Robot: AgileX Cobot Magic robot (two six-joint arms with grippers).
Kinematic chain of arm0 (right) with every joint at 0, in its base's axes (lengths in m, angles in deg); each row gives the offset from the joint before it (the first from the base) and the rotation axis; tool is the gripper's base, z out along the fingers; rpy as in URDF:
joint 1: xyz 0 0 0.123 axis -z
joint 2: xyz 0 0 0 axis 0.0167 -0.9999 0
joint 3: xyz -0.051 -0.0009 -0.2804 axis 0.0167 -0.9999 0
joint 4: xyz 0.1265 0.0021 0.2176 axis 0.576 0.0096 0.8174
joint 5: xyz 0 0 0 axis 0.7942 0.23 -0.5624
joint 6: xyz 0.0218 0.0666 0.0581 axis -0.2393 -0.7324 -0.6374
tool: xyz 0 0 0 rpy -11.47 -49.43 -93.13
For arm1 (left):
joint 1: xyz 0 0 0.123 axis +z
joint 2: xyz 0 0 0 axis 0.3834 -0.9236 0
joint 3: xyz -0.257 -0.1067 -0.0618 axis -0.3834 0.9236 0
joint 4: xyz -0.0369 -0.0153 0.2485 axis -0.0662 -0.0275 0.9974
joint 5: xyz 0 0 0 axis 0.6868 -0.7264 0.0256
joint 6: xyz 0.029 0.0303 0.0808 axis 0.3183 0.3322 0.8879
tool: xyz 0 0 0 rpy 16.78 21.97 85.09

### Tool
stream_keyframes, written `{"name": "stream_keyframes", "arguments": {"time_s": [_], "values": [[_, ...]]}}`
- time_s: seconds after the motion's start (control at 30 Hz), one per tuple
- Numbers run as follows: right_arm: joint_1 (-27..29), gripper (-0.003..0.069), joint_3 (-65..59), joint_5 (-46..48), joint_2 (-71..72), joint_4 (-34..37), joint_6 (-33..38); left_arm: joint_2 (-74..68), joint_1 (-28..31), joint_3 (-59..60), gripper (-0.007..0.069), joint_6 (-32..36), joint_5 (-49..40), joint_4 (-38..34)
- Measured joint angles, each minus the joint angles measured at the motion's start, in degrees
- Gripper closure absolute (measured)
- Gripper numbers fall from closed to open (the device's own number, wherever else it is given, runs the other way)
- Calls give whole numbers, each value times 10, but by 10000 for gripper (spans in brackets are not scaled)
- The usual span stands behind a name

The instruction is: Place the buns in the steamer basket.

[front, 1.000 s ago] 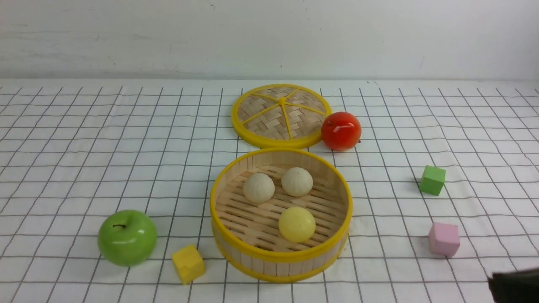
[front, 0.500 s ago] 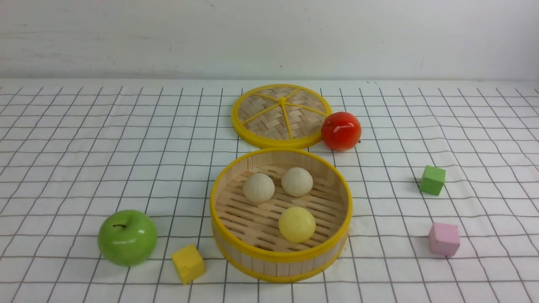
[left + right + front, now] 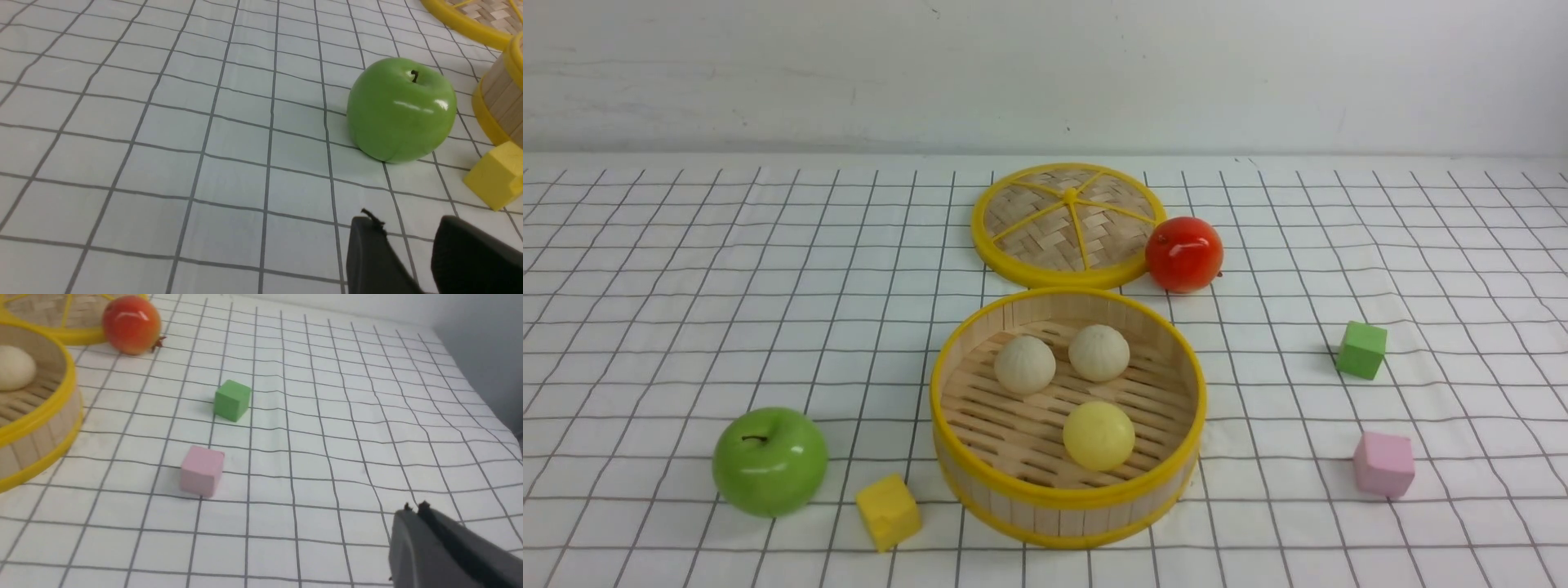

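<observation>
The steamer basket (image 3: 1068, 523) stands in the middle of the table near the front. Inside it lie three buns: two off-white ones (image 3: 1024, 364) (image 3: 1098, 352) at the back and a pale yellow one (image 3: 1098, 434) at the front. One off-white bun (image 3: 14, 368) and the basket rim (image 3: 61, 404) show in the right wrist view. Neither gripper shows in the front view. My left gripper (image 3: 408, 226) hovers over bare cloth near the green apple, jaws apart with nothing between them. My right gripper (image 3: 414, 508) is shut and empty, over cloth to the right of the cubes.
The woven lid (image 3: 1068, 222) lies behind the basket with a red fruit (image 3: 1184, 253) beside it. A green apple (image 3: 769, 461) and yellow cube (image 3: 888, 511) sit front left. A green cube (image 3: 1361, 349) and pink cube (image 3: 1383, 464) sit at the right.
The dark tip of the right arm at the front view's lower right corner has withdrawn out of that view. The buns and basket have not moved.
</observation>
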State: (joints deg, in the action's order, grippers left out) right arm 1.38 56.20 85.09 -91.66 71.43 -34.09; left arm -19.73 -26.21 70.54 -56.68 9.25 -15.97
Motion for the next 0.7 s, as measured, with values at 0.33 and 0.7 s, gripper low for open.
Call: {"name": "stream_keyframes", "arguments": {"time_s": [0.33, 0.7], "values": [[2, 666, -190, -118, 48, 9, -31, 0, 0, 0, 389, 0, 0, 0], [2, 658, -194, -137, 48, 38, -41, 0, 1, 0, 387, 0, 0, 0]]}}
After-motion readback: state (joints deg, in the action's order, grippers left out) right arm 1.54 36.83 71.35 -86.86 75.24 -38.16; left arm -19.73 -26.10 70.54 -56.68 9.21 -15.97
